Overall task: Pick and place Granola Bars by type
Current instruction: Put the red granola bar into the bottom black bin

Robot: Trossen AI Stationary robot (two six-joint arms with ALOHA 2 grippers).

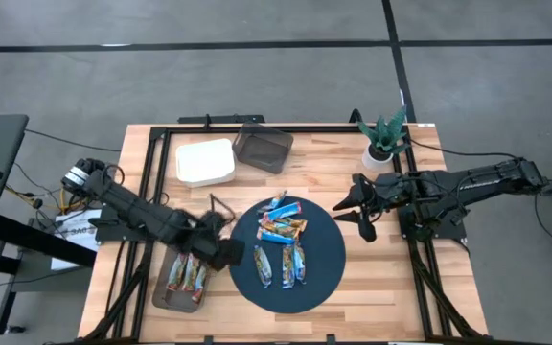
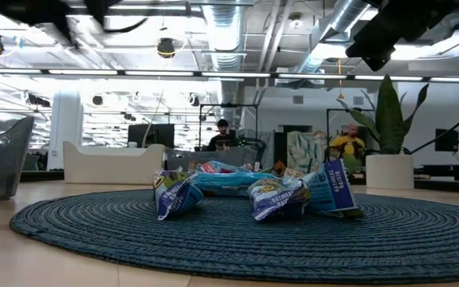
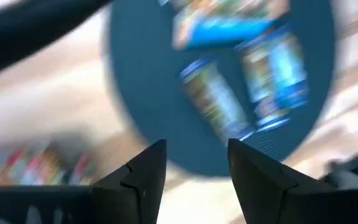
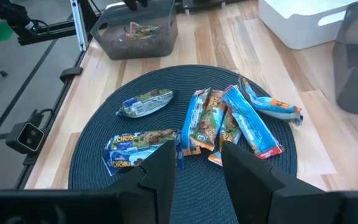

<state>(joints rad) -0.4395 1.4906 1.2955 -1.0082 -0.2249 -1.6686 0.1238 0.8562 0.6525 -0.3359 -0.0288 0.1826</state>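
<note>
Left gripper (image 1: 226,251), fingers apart, empty, lower-left beside mat (image 1: 324,273); bars (image 1: 284,230) await sorting. Right gripper (image 1: 364,209) apart, waiting right.

One camera looks straight down on the whole table. Another sits level at the round dark-blue woven mat (image 2: 229,235). Both wrist cameras share that mat.

Left arm reaches in from the tabletop's left edge, angled toward the near centre; its end effector (image 1: 226,251) sits low, motion-blurred in the high view. Left wrist view shows its two dark fingers (image 3: 143,177) parted, nothing between them. Right arm stretches in from the right side, roughly level; its end effector (image 1: 355,213) has fingers (image 4: 161,171) spread apart, empty.
</note>
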